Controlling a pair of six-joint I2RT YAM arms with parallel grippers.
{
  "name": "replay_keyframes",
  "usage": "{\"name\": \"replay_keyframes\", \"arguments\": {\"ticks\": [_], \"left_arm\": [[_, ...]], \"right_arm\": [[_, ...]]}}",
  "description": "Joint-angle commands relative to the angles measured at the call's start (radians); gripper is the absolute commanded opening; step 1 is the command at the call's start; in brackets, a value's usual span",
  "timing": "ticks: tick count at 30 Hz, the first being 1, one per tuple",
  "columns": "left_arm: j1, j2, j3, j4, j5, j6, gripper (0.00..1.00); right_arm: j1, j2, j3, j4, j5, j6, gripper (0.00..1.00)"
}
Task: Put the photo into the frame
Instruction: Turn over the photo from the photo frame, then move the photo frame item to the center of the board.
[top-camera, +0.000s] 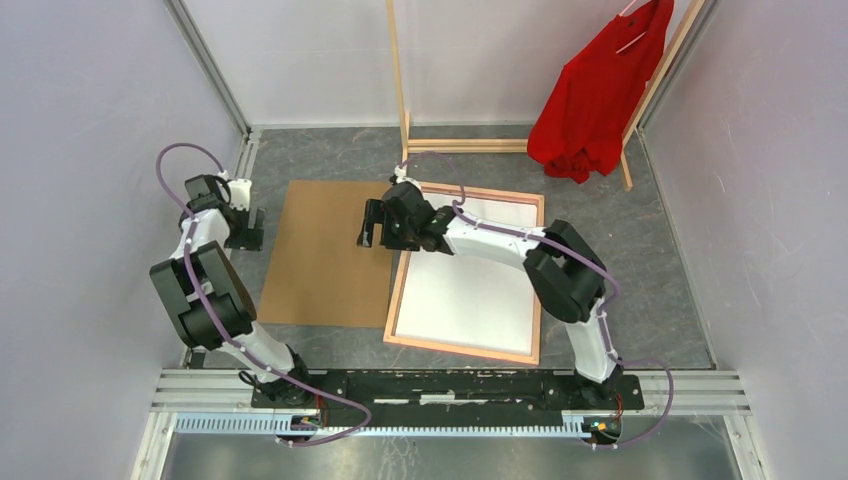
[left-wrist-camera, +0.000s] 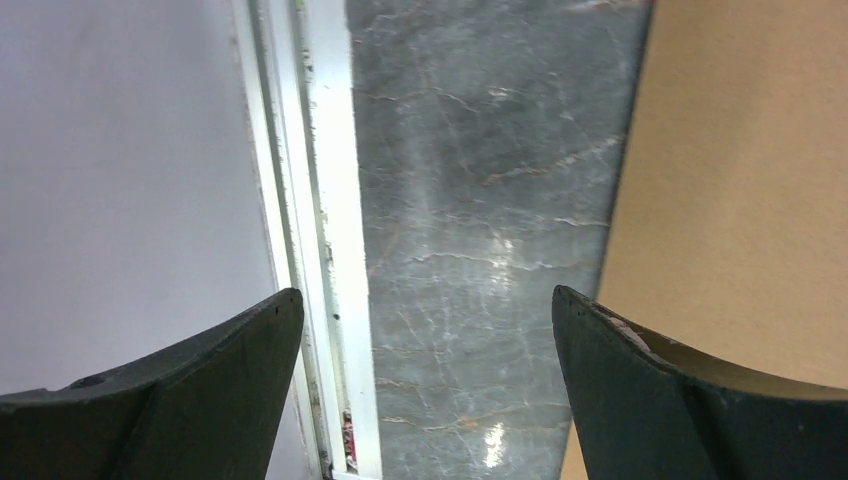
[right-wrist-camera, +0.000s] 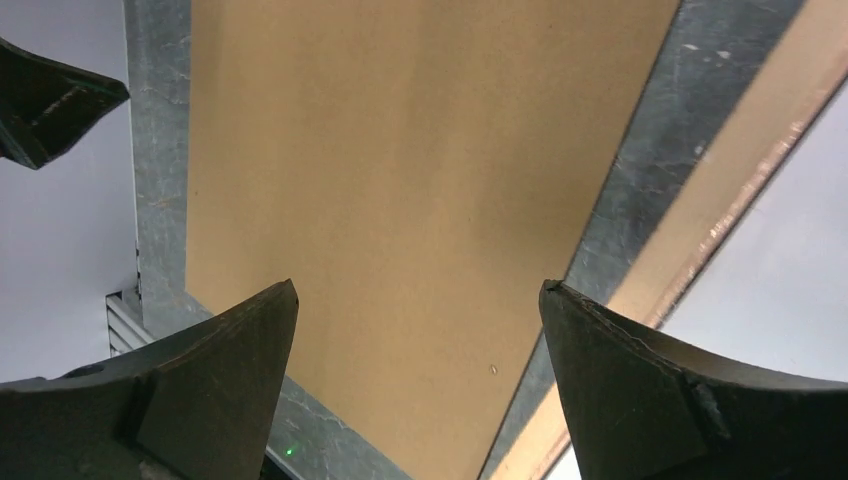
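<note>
The frame (top-camera: 460, 349) lies flat on the grey table right of centre, its light wood edges up. A white sheet (top-camera: 470, 290) fills it; no printed sea-coast side shows, so I cannot tell whether it is the photo. The brown backing board (top-camera: 325, 250) lies flat just left of the frame. My right gripper (top-camera: 373, 236) is open and empty above the board's right edge; its wrist view shows the board (right-wrist-camera: 400, 150) between the fingers (right-wrist-camera: 418, 285) and the frame's edge (right-wrist-camera: 720, 200) to the right. My left gripper (top-camera: 250, 232) is open and empty over bare table by the board's left edge (left-wrist-camera: 740, 200).
A bare-wood clothes rack (top-camera: 400, 80) stands at the back with a red garment (top-camera: 595, 95) hanging on its right side. Pale walls close in left, right and back. A white metal rail (left-wrist-camera: 330, 200) runs along the left wall beside my left gripper (left-wrist-camera: 424, 292).
</note>
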Motion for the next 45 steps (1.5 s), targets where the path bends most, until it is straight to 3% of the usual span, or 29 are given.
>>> {"name": "replay_keyframes", "arguments": {"ticks": [1, 15, 21, 28, 36, 45], "left_arm": [[0.021, 0.049, 0.048, 0.041, -0.032, -0.016, 1.0], [0.013, 0.153, -0.004, 0.127, -0.012, -0.09, 1.0], [-0.003, 0.161, -0.065, 0.161, 0.015, -0.096, 1.0], [-0.038, 0.156, -0.101, 0.161, 0.04, -0.101, 1.0], [-0.134, 0.173, -0.136, 0.145, 0.023, -0.119, 1.0], [-0.189, 0.167, -0.164, 0.099, 0.046, -0.079, 1.0]], "right_arm": [[-0.003, 0.087, 0.113, -0.004, 0.008, 0.001, 0.98], [0.001, 0.16, 0.177, -0.235, 0.202, 0.037, 0.98], [0.004, 0.239, 0.283, -0.298, 0.191, 0.035, 0.98], [0.015, 0.28, 0.275, -0.253, 0.112, 0.093, 0.98], [0.005, 0.239, 0.168, -0.053, -0.028, 0.173, 0.98], [-0.021, 0.103, -0.046, 0.374, -0.224, 0.295, 0.98]]}}
